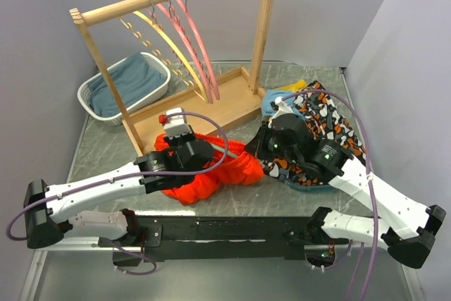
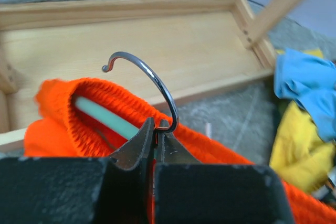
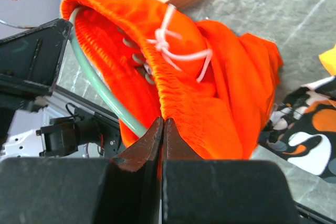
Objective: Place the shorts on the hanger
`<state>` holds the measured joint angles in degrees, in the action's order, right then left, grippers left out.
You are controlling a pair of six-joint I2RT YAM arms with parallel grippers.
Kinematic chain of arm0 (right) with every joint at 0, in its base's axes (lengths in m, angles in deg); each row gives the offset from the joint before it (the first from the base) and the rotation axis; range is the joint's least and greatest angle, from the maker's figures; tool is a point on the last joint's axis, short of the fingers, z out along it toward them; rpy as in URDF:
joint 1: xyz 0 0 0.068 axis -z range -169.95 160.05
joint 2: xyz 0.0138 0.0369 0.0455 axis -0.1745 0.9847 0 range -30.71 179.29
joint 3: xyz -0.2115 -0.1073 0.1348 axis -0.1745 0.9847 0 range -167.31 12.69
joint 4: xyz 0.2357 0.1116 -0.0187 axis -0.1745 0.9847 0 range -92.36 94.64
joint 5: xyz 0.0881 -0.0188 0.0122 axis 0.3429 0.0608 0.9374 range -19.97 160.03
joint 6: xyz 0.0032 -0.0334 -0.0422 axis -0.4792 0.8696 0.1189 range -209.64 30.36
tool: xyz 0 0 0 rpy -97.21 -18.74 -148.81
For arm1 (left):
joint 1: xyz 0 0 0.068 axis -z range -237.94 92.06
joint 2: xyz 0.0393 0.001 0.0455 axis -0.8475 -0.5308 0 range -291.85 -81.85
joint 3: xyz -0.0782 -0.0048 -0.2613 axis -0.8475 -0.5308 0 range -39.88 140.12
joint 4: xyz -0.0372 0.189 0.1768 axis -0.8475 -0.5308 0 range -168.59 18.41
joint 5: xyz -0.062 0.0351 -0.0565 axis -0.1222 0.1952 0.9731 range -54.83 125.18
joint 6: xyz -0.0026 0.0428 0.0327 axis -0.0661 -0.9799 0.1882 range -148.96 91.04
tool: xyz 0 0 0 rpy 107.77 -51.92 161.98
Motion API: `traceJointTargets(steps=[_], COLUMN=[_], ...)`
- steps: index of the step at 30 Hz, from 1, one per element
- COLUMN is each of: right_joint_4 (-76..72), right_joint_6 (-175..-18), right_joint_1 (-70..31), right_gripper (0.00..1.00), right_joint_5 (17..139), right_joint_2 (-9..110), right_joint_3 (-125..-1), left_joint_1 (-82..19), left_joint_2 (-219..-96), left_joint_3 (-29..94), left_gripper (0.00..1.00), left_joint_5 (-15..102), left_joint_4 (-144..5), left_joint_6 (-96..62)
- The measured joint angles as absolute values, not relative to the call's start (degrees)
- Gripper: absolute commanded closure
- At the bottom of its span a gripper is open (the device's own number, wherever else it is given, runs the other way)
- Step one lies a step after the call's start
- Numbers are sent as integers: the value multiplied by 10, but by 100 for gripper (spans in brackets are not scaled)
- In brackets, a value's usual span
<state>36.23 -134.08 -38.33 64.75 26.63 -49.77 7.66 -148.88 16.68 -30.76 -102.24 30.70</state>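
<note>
Two claws, both clenched. Fabric: shorts (image 1: 211, 170) are soft, bright orange-red, w/ ribbed elastic waistband and a knotted white drawstring (image 3: 176, 45). They hang bunched in the air over the grey marbled tabletop (image 1: 106, 146), just in front of the wooden rack base (image 1: 218, 107), btw. the two arms. Plastic: hanger (image 3: 100, 87) is thin, smooth, pale green, curved, w/ a bent wire hook (image 2: 149, 80); its bar runs inside the waistband. At the left gripper (image 2: 156, 128), tips pinch the hook's stem. At the right gripper (image 3: 163, 128), tips grip the waistband hem, green bar just beside. Hanger long axis approx. left-right across table; hook curls up toward rack base.
</note>
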Motion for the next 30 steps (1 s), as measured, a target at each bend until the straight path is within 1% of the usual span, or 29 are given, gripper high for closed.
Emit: traceJointTargets(steps=[5,11,12,14,15,17,18,20,21,26,30], right_joint_4=[355,358,356,357,356,350,347,346,346,359,394], right_joint_6=[-1321,-1286,-1279,-1265,-1256,-1242,-1230,-1212,-1199,-1131,-1084], right_joint_1=[-420,-462,-466,-476,-483,-497,-506,-522,-528,-537,-553], right_gripper=[99,89,86,74,61,53,46,39,33,28,25], right_joint_5=[635,625,627,630,630,630,627,622,619,617,614], right_joint_2=[278,290,284,272,265,256,251,237,229,187,186], right_joint_3=[-503,-516,-516,-520,-525,-539,-546,-556,-560,-564,-564], left_joint_1=[75,74,74,74,74,75,76,76,76,77,77], left_joint_2=[-1476,-1482,-1488,-1497,-1501,-1506,-1507,-1507,-1506,-1497,-1484], left_joint_3=[175,195,207,228,240,258,265,275,280,300,322], left_gripper=[94,93,93,94,94,96,96,97,98,99,99], left_joint_5=[-232,-200,-199,-196,-193,-186,-184,-178,-175,-159,-143], left_joint_4=[-985,-1016,-1028,-1047,-1059,-1078,-1087,-1100,-1103,-1118,-1130], left_joint_6=[211,183,183,184,185,185,184,181,176,152,129])
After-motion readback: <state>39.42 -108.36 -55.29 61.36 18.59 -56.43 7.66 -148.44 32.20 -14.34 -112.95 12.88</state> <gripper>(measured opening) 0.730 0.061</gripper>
